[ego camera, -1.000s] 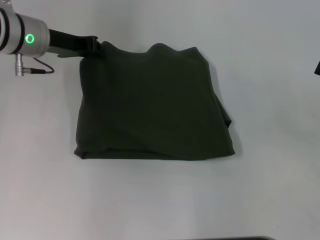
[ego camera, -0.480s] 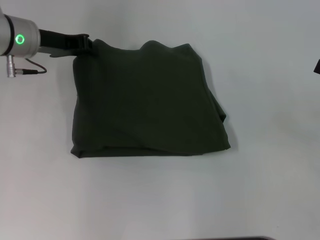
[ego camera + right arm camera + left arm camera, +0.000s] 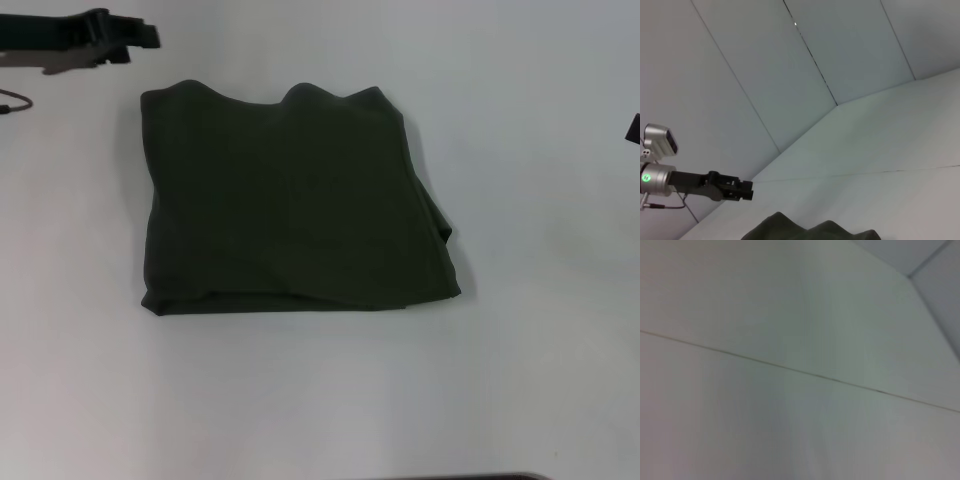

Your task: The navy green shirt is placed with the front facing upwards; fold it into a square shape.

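The navy green shirt point(image 3: 290, 200) lies folded into a rough square in the middle of the white table point(image 3: 320, 400), plain green side up, with a wavy far edge and a small bulge at its right edge. Its far edge also shows in the right wrist view point(image 3: 810, 231). My left gripper point(image 3: 135, 35) hovers beyond the shirt's far left corner, apart from the cloth and holding nothing; the right wrist view shows the left gripper point(image 3: 746, 191) raised above the fabric. Only a dark sliver of my right gripper point(image 3: 634, 128) shows at the right edge of the head view.
Bare white tabletop surrounds the shirt on all sides. A dark strip point(image 3: 460, 477) runs along the near table edge. The left wrist view shows only white panelled surface point(image 3: 800, 360).
My left gripper held the shirt's far left corner and drew it left; it has now let go and lifted away to the far left. The shirt lies flat and still.
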You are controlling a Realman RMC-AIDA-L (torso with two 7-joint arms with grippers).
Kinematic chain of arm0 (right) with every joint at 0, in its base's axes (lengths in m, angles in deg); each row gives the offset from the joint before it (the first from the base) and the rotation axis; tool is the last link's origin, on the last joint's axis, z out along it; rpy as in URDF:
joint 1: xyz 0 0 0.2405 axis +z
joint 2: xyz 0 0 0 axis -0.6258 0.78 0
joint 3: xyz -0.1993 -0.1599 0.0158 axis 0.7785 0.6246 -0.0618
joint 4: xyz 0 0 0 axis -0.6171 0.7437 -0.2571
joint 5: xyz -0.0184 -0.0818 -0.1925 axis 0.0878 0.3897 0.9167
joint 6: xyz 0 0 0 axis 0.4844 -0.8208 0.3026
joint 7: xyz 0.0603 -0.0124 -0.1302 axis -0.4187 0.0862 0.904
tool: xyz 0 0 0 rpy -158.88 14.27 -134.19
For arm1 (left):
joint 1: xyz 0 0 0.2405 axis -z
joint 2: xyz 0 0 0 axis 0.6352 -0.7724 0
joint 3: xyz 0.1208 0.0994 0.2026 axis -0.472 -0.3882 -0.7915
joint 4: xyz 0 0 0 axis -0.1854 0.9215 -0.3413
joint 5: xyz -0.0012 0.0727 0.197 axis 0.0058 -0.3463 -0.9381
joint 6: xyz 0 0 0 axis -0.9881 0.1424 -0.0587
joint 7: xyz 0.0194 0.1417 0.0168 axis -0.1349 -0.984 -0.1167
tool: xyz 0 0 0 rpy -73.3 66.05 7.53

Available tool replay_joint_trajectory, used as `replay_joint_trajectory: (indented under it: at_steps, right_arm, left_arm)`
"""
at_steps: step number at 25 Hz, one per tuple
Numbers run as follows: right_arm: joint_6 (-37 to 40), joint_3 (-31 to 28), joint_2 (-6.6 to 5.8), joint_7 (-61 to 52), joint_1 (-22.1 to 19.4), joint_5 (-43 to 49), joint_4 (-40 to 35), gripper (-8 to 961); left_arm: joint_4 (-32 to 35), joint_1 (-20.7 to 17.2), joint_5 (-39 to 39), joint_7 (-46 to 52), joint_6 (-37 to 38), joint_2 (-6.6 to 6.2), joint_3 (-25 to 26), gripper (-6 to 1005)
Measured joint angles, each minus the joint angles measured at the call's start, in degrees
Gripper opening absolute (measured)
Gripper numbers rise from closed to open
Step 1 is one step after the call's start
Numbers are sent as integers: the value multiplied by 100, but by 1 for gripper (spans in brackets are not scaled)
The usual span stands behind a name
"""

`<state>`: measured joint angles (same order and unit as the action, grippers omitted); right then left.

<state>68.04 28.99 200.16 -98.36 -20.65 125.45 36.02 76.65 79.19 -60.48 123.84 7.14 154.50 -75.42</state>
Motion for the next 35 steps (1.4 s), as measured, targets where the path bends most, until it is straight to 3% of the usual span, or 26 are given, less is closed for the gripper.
replay_joint_trajectory:
  at_steps: [1, 7, 16, 20, 25, 35]
  right_arm:
    - [-1, 0, 0, -1, 1, 0, 0, 766]
    - [-48, 0, -6, -2, 15, 3, 0, 765]
    - [-60, 0, 15, -2, -29, 26, 0, 765]
    - [-57, 0, 18, -2, -45, 28, 0, 766]
    - [-51, 0, 28, -2, -51, 28, 0, 766]
    - [-68, 54, -5, -150, -12, 28, 0, 765]
  left_arm:
    - [-81, 20, 52, -21, 129, -7, -2, 395]
    - [-658, 182, 89, -24, 242, 30, -37, 634]
    - [-981, 232, 37, 5, -187, 69, -38, 659]
    - [-1297, 231, 33, -28, -446, -2, -85, 659]
    - [-1320, 157, 37, -28, -614, 4, -188, 659]
    - [-525, -17, 238, -75, 996, -14, 172, 660]
